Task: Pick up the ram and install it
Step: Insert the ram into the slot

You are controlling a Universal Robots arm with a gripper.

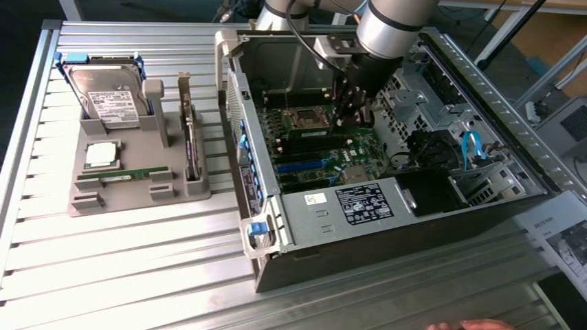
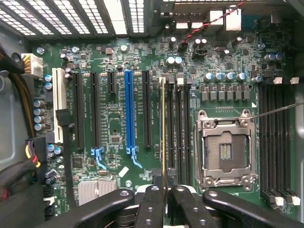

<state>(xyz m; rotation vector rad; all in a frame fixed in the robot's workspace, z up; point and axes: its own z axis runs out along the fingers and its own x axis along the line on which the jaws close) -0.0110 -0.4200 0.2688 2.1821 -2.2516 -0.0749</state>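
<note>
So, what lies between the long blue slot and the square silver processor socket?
Wrist view: a black slot, the thin ram stick held edge-on by the gripper, and black memory slots.

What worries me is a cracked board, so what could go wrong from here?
1. The gripper is shut on the ram, held edge-on over the close-set memory slots. If it is slightly off line, it could meet the ridge between slots and get pressed crooked.
2. The open processor socket lies right beside those slots. A sideways slip might strike its exposed contacts.
</note>
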